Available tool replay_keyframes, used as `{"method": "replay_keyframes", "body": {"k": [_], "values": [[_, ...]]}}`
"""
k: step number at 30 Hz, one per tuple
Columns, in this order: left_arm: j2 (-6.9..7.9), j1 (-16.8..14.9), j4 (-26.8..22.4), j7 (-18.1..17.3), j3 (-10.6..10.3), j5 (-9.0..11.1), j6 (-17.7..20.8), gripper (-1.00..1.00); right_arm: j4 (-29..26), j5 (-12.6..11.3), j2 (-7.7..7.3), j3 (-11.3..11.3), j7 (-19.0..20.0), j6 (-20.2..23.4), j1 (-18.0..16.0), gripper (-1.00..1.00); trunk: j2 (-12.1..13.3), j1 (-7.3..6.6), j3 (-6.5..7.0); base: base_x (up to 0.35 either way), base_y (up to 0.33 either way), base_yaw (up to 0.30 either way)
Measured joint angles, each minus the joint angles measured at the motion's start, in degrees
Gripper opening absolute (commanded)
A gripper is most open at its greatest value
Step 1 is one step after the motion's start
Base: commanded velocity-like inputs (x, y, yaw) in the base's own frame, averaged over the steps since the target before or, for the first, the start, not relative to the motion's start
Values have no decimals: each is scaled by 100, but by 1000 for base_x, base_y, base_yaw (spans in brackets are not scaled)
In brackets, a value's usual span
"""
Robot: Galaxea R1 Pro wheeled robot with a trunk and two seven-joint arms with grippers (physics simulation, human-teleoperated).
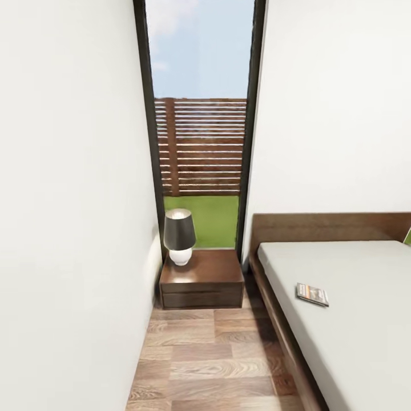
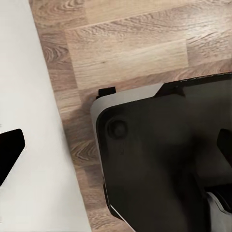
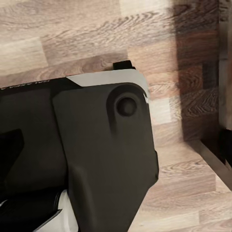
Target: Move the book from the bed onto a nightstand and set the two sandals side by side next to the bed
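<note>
Wood-plank flooring (image 1: 217, 365) is seen nearest the head camera, running down a narrow aisle between a white wall (image 1: 68, 228) and the bed (image 1: 354, 319). On the bed's pale mattress, near the aisle-side edge, the book (image 1: 312, 294) is seen lying flat. At the aisle's far end, the nightstand (image 1: 202, 279) is set below a tall window (image 1: 200, 114), just beside the bed's headboard, with a dark-shaded lamp (image 1: 179, 236) standing on its left rear corner.

From the left wrist camera, the robot's dark base (image 2: 164, 159) is shown over the planks, with a white wall surface alongside; dark shapes are caught at both frame edges, and the state of the left jaws cannot be told.

From the right wrist camera, the same base is shown above the flooring, with a dark brown edge at one side; whether the right jaws are released or clenched cannot be told.
</note>
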Motion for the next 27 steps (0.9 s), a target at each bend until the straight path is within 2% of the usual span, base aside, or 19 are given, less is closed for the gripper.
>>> {"method": "replay_keyframes", "body": {"k": [11, 18, 27], "values": [[-1, 1, 0, -1, -13, 0, 0, 100, 0, -1, 2, 1, 1, 2, 0, 100, 0, -1, 0, 291, -11, -2], [-1, 2, 0, 3, -178, 4, 1, 100, 0, -3, 7, 4, 4, 5, 0, 100, 0, 0, 0, 276, -176, 0], [-1, 2, -8, 6, -300, 8, -6, 100, 0, -2, 11, 4, 1, 6, 0, 100, 0, 1, 0, 115, -78, 0]]}}
